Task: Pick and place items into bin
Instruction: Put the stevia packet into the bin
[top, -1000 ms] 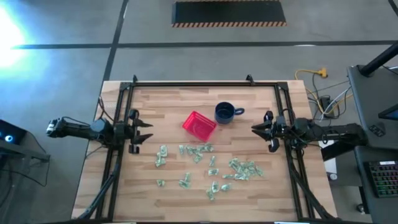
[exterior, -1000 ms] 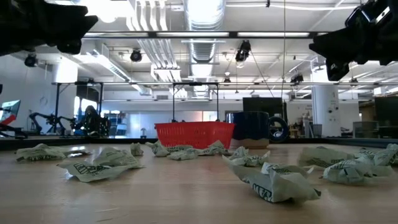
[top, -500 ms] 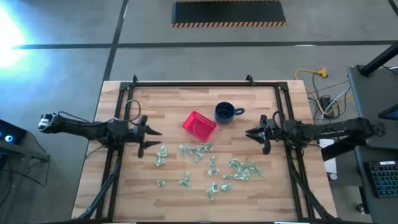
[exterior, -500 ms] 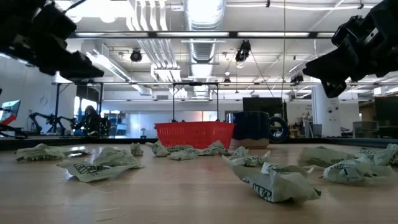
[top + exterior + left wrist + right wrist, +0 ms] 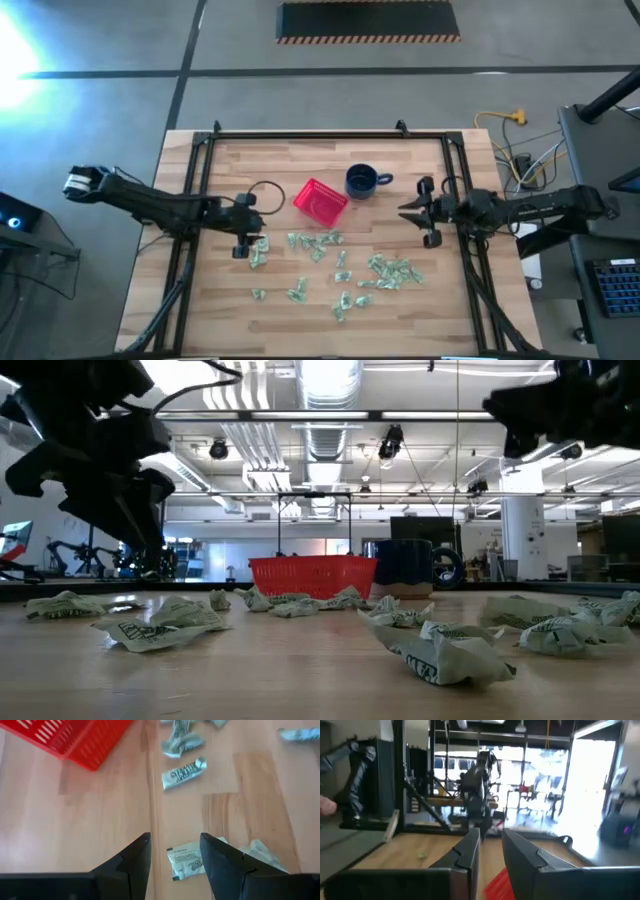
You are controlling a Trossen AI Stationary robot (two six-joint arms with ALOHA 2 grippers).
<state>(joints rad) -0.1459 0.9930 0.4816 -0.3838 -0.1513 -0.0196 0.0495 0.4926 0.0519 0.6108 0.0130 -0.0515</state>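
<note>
My left gripper (image 5: 172, 862) hung with fingers apart, empty, above a wrapped piece (image 5: 186, 864) near the red bin (image 5: 320, 199). My right gripper (image 5: 410, 211) waited beside the mug (image 5: 362, 181), slightly parted. I judged the items light, crinkly and slippery; pinch mid-body.

My two slim dark jointed arms look matte black, the left arm (image 5: 150, 205) trailing a looped black cable, its blunt dark fingers (image 5: 132, 862) smooth-edged
</note>
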